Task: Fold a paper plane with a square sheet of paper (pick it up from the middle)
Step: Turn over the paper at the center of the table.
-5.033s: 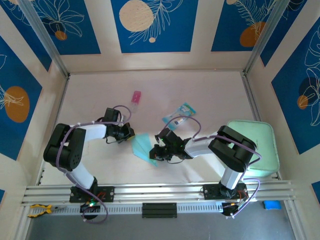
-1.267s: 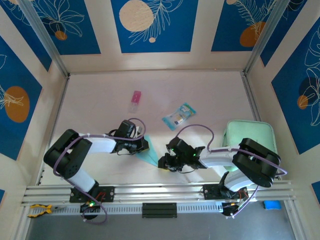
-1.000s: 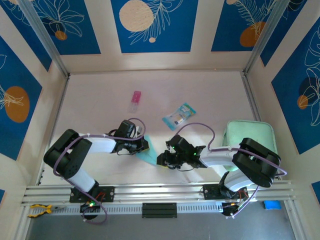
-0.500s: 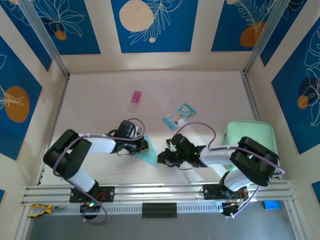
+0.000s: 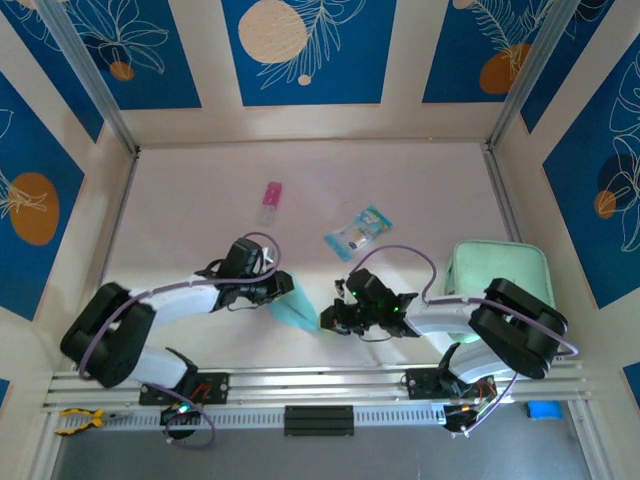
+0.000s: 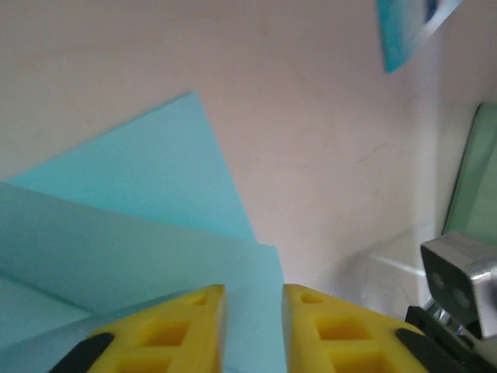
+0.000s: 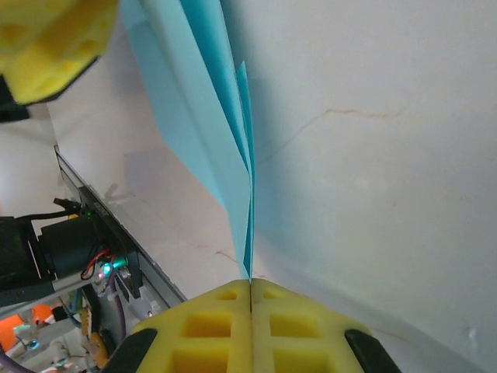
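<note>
Pinching the paper plane (image 7: 206, 116), the right gripper (image 7: 251, 289) hides its tip.

Two grippers with yellow fingers: one left gripper (image 5: 287, 289), one right gripper (image 5: 323, 322). One folded light-blue paper sheet (image 5: 296, 310) lies between them. One teal-and-clear packet (image 5: 357, 232) sits beyond the right gripper, and one small pink item (image 5: 271, 197) beyond the left gripper. One mint-green bin (image 5: 505, 280) lies to the right gripper's outer side. Behind both grippers are one yellow-handled tool (image 5: 76, 420) and one small blue object (image 5: 543, 410).
</note>
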